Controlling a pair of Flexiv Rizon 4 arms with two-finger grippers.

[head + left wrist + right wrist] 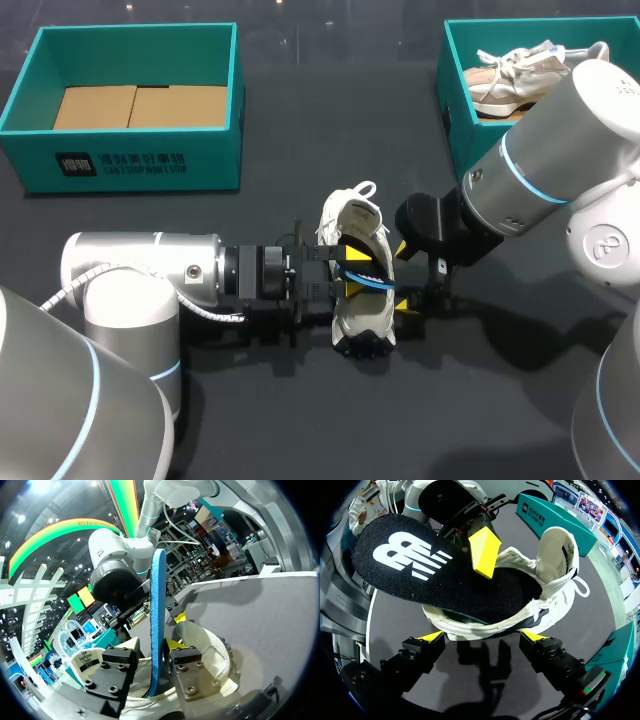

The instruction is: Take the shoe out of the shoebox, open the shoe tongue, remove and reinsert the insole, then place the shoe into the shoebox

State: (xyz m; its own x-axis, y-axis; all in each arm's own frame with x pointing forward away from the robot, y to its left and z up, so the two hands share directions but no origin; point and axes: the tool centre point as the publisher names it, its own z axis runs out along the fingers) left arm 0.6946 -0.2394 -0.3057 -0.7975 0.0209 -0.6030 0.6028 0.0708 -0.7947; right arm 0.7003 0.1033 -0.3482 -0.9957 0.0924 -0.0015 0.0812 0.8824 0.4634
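Note:
A white shoe [362, 300] lies on the dark table's middle, its tongue [557, 555] pulled up. The insole [445, 575], black on top with a blue underside [158, 610], slants out of the shoe's opening, its front end inside. My left gripper [352, 275] comes in from the left over the shoe. The insole stands between its fingers [186, 666], with a gap on one side, so it is open. One yellow tip [483, 552] stands clear of the insole's top. My right gripper [403, 277] stands open against the shoe's right side, its fingertips [431, 637] straddling the sole.
A teal shoebox [120, 165] with cardboard inside stands at the back left. A second teal shoebox [455, 110] at the back right holds another pale shoe [510, 80], partly behind my right arm [560, 150]. Bare table lies in front of the shoe.

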